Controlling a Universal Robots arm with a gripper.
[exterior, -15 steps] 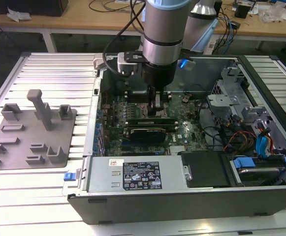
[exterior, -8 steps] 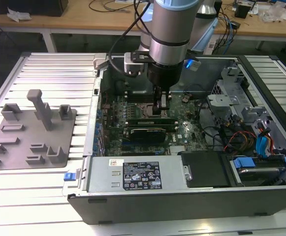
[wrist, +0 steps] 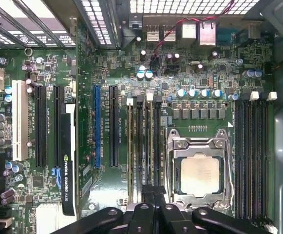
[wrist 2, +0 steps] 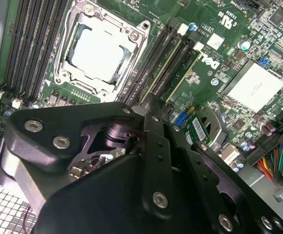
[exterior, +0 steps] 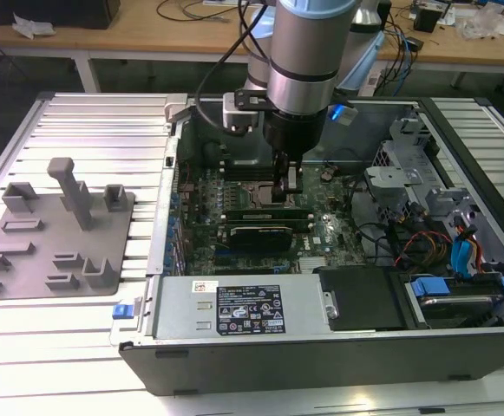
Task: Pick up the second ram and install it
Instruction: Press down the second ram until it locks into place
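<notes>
I stand over the open computer case (exterior: 338, 338) on the slatted worktop (exterior: 87, 334), my arm reaching straight down into it; my pincer (exterior: 288, 186) sits low against the motherboard (exterior: 234, 234), just beside the CPU socket (exterior: 252, 196) and above the black graphics card (exterior: 256, 234); in the first wrist view my pincer (wrist: 153, 195) comes down onto the bank of memory slots (wrist: 143, 146) just beside the socket (wrist: 198, 170), its fingers drawn close together over a slot; whether they grip anything I cannot tell. The second ram (wrist: 131, 146) stands upright in that bank, a thin green edge running the slot's length, next to the slot my fingers cover; in the second wrist view the slots (wrist 2: 173, 63) run beside the socket (wrist 2: 100, 51). The grey holder tray (exterior: 56, 234) lies well apart on the exterior view's left.
</notes>
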